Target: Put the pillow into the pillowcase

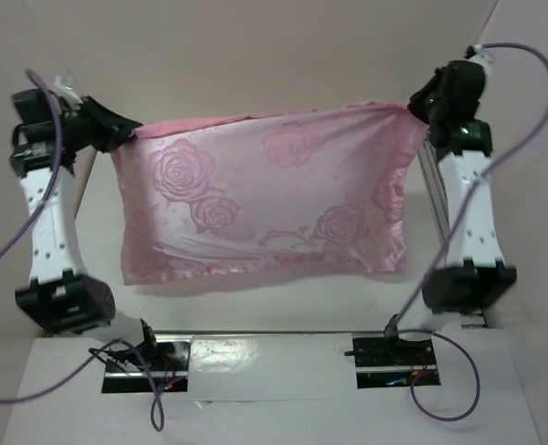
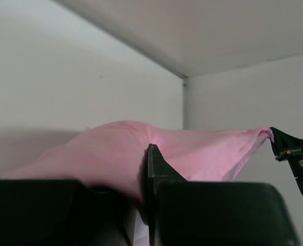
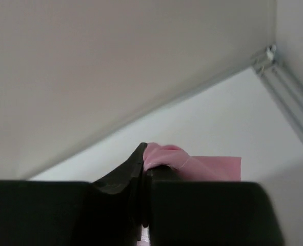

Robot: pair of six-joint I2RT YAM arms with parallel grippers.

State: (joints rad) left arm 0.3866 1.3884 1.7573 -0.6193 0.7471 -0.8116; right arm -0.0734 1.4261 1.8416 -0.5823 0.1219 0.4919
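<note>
The pink satin pillowcase (image 1: 264, 199) with its rose pattern hangs stretched in the air between both arms. My left gripper (image 1: 125, 135) is shut on its upper left corner, and the left wrist view shows pink cloth (image 2: 141, 148) pinched at the fingers. My right gripper (image 1: 418, 109) is shut on its upper right corner, with a pink fold (image 3: 164, 156) pinched in the right wrist view. The case hangs flat and thin. The white pillow does not show; I cannot tell whether it is inside.
White walls enclose the workspace at the back and sides. A metal rail (image 1: 431, 199) runs down behind the right arm. The white table (image 1: 255, 306) lies below the hanging cloth. Cables trail from both arm bases.
</note>
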